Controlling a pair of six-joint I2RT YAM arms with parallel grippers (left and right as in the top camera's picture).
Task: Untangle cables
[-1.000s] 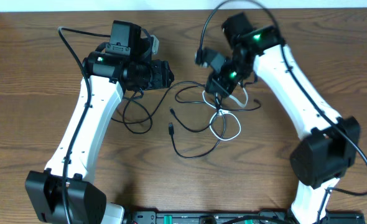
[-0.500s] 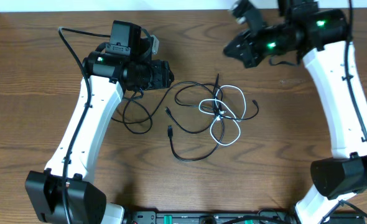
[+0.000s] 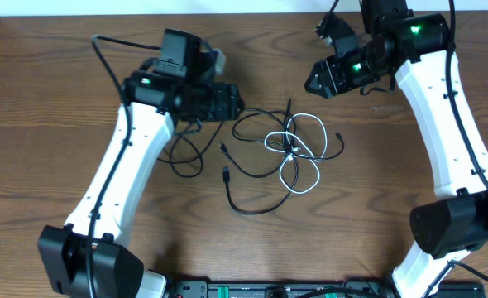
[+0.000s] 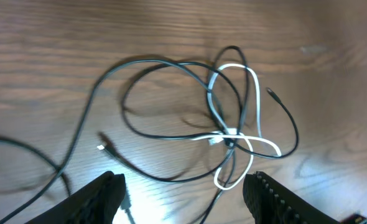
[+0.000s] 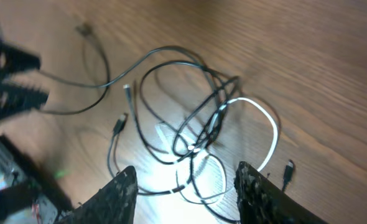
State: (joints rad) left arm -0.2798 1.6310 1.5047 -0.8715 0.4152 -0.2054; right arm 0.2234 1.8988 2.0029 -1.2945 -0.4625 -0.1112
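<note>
A tangle of thin black cables point(image 3: 256, 132) and one white cable point(image 3: 298, 157) lies on the wooden table at mid-centre. It shows in the left wrist view point(image 4: 230, 134) and the right wrist view point(image 5: 202, 134). One black cable point(image 3: 248, 199) trails toward the front with small plugs. My left gripper point(image 3: 232, 103) is open and empty, just left of the tangle. My right gripper point(image 3: 314, 83) is open and empty, raised above the table behind and right of the tangle. Both open jaws show in the left wrist view point(image 4: 183, 199) and in the right wrist view point(image 5: 186, 193).
A black loop point(image 3: 182, 153) lies under the left arm. The table's back edge runs along the top. A black equipment bar point(image 3: 277, 290) sits at the front edge. The two arm bases point(image 3: 87, 265) point(image 3: 451, 228) stand at the front corners.
My right gripper lifted away from the tangle to the back right and is now opening in the air. The cables settled flat. My left arm shifted a little to the right.
</note>
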